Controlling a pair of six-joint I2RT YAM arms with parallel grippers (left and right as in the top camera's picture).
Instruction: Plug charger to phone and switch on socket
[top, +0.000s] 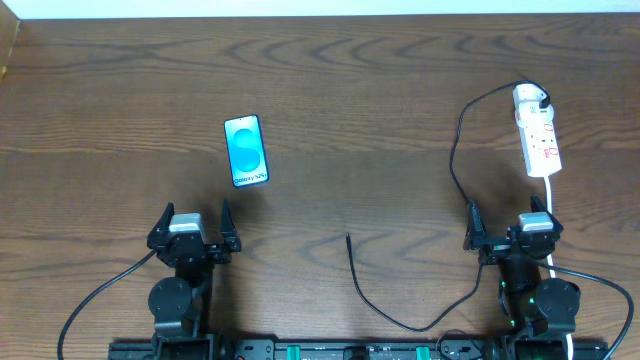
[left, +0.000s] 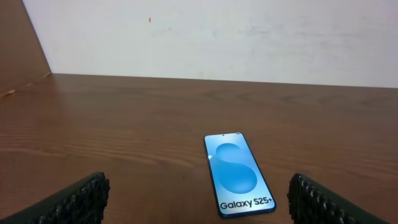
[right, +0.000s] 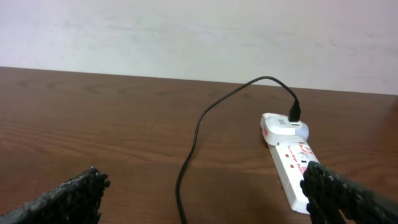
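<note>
While both sit at the near edge of the table (top: 320, 80), the left gripper (top: 195, 215) and right gripper (top: 507, 222) gape wide, empty. The socket (top: 538, 140) lies far right; the phone (top: 246, 150) face-up ahead of the left gripper; the charger (top: 455, 150), seemingly plugged into the socket, ends mid-table.

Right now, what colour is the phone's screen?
The phone screen is pale blue with darker circles; clearest in the left wrist view.

The phone (top: 246, 150) lies face up, blue screen showing, left of centre. The white socket (top: 540, 135) lies far right. The black charger (top: 453, 152) runs from its far end, tip loose mid-table.
</note>
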